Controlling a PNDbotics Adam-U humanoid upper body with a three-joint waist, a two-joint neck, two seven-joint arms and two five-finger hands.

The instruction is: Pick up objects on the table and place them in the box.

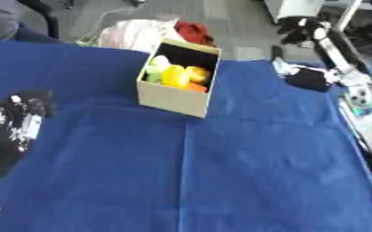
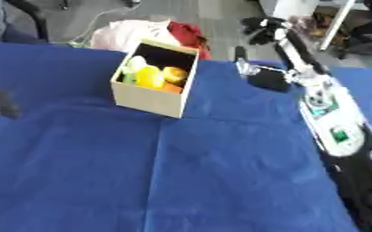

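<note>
Tan box (image 1: 173, 100), blue tablecloth (image 1: 221, 172)

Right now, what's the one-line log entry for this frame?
box: holds coloured objects | blue cloth: no loose objects seen | left hand: idle | right hand: raised past table

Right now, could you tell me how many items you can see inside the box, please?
5 visible in the box: a whitish item at the back left, a pale green item at the far left, a yellow item in the middle, an orange item to its right, a red-orange item beneath. More may be hidden.

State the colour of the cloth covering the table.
The cloth is deep blue, shown best in the left eye view.
</note>
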